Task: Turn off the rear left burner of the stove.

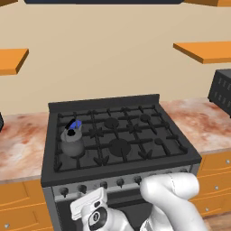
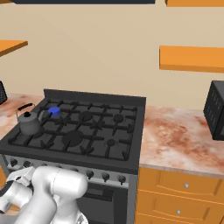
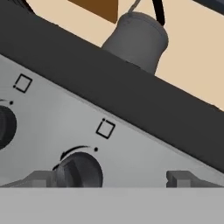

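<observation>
While the arm is reaching low in front of the stove (image 1: 135, 115), the gripper (image 3: 111, 179) is hovering close to the silver front strip (image 3: 52, 118), its two fingertips (image 3: 179, 178) standing wide apart with nothing between them; one dark knob (image 3: 81, 171) is sitting just inside the left fingertip, off-centre in the gap, and a second knob (image 3: 5, 124) is showing at the left edge of the hand view; the rear left burner (image 2: 53, 112) is lying at the far left corner of the cooktop, glowing blue, so it is probably lit, and a grey kettle (image 1: 72, 140) is standing just near of it on the front left grate; judging by this, the step in hand is lining up on the knob, not yet gripping it; whether this knob is the one serving the rear left burner is hard to tell, since the small square markings above it are too faint to read; the next move is calling for centring the knob between the fingertips, advancing, closing on it, then rotating it to the off position
</observation>
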Available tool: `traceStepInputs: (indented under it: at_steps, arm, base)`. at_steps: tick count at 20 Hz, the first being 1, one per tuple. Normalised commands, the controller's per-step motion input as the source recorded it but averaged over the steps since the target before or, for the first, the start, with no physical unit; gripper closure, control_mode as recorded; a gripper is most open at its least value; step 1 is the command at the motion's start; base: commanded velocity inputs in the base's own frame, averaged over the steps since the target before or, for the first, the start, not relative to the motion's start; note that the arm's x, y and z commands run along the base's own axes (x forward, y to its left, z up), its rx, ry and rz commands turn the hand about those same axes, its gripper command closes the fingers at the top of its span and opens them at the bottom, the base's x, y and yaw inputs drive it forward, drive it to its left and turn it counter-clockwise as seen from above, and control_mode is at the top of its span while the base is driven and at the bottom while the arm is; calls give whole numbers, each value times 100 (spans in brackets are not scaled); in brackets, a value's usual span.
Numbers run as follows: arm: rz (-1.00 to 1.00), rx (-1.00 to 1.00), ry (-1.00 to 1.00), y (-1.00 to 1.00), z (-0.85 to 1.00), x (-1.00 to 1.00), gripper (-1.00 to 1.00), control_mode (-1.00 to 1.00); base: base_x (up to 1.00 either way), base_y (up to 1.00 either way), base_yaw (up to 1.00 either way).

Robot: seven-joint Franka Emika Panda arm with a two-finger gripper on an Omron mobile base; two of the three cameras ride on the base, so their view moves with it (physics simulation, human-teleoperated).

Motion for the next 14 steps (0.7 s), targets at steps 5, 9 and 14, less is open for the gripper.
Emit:
traceStepInputs:
  at_steps: [5,9,14]
  arm:
    - [0,2,0,18,-12,18,-100,-100]
    - [0,2,1,2,-25,9,-100,-100]
    - [0,0,1,1,-27,7,-100,-100]
  base:
    - [0,0,0]
    - [0,0,0]
    - [0,0,0]
